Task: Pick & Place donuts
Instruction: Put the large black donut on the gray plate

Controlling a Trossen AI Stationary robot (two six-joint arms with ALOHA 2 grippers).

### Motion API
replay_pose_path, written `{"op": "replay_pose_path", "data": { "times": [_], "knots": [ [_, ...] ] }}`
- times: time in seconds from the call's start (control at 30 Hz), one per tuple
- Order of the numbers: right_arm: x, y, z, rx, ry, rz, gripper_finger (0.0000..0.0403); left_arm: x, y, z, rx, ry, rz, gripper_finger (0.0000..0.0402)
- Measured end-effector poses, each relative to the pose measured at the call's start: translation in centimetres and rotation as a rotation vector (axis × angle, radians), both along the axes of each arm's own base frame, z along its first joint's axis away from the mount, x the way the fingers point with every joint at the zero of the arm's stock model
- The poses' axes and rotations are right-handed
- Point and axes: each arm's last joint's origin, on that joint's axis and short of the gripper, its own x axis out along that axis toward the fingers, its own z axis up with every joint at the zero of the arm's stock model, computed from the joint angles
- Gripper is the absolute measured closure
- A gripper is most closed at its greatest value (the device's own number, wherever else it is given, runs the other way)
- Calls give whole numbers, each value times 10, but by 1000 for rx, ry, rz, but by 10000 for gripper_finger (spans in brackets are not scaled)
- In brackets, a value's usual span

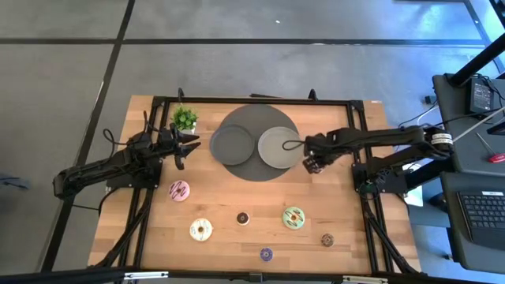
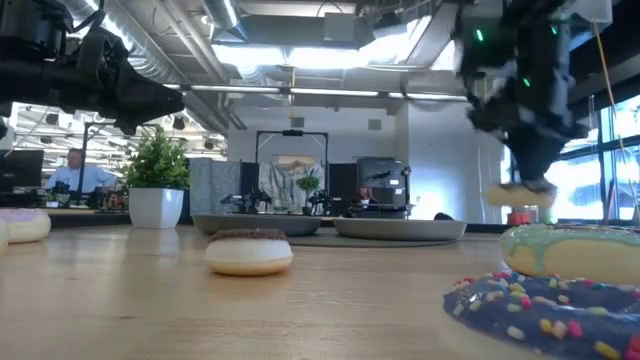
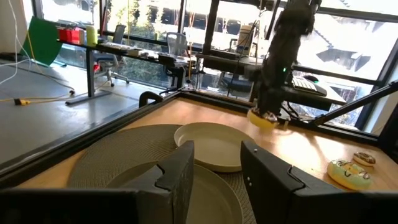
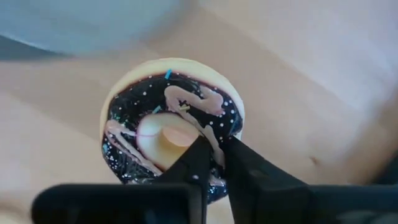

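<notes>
The right claw (image 4: 214,163) grips the chocolate donut (image 4: 173,127) just beside the right plate (image 1: 278,147); the left claw (image 1: 189,145) hangs open near the potted plant (image 1: 185,118).

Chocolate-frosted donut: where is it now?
The chocolate-frosted toy ring donut is held off the table in the right gripper, beside the right-hand round grey plate.

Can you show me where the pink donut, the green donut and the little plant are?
pink donut (image 1: 179,190), high view, on its pink frosting beside the hole.
green donut (image 1: 293,218), high view, on its green frosted ring.
plant (image 1: 185,117), high view, on its leafy top.
</notes>
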Motion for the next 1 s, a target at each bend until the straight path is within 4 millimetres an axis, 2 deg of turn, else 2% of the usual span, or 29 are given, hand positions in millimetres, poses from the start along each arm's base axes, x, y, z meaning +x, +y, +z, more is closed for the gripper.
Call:
{"op": "replay_pose_path", "data": {
  "times": [0.13,0.27,0.43,0.53,0.7,0.87,1.0],
  "knots": [
    [23,-11,29,-94,-182,52,370,0,0,0,0,0,1,274],
    [43,-30,48,-169,-298,103,366,0,0,0,-6,-2,1,274],
    [61,-65,54,-216,-288,120,364,0,0,0,-7,-3,1,274],
    [73,-85,48,-189,-278,120,364,0,0,0,-7,-2,1,274],
    [87,-106,17,-146,-179,147,364,0,0,0,-7,-3,1,274],
    [99,-114,-16,-111,-107,165,364,0,0,0,-8,-3,0,274],
    [106,-116,-31,-74,-103,155,364,0,0,0,-7,-3,0,274]
  ]
}}
